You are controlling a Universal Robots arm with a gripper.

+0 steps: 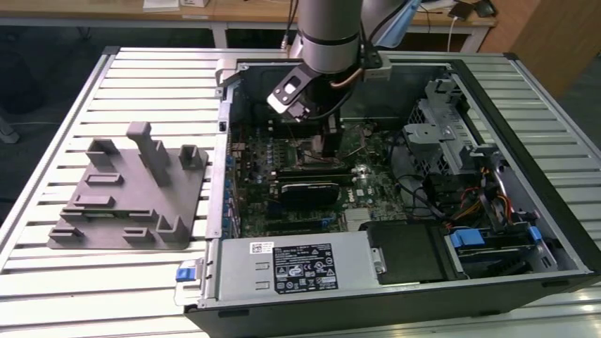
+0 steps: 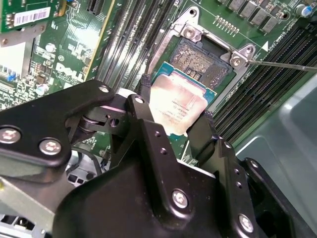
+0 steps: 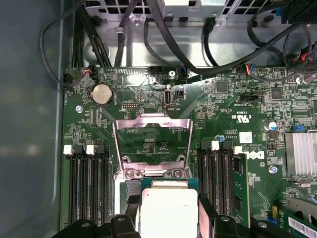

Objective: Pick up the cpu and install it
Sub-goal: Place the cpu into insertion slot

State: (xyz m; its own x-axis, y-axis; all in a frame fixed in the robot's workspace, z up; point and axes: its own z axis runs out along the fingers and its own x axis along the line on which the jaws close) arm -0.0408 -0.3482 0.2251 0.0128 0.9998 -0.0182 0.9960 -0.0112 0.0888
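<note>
Installing the cpu, seen from beside the tabletop point(image 1: 141, 77). The arm point(image 1: 329, 35) reaches down into the open computer case point(image 1: 526, 91), over the motherboard point(image 1: 310, 169). In the second wrist view the end effector point(image 2: 176, 99) has its two black fingers point(image 2: 144, 87) closed onto opposite edges of the cpu point(image 2: 183, 111), metal plate facing up. The chip sits over the near part of the socket point(image 2: 200, 59), whose contact field is partly uncovered beyond it. Whether the chip touches the socket cannot be told. In the first wrist view the cpu point(image 3: 168, 208) lies just beside the hinge of the raised load plate point(image 3: 152, 130). The thin lever point(image 2: 277, 64) stands unlatched. Judged from this, pick-up is done. Seating, release and clamping remain. A grey fixture point(image 1: 131, 190) rests on the tabletop, well apart.
</note>
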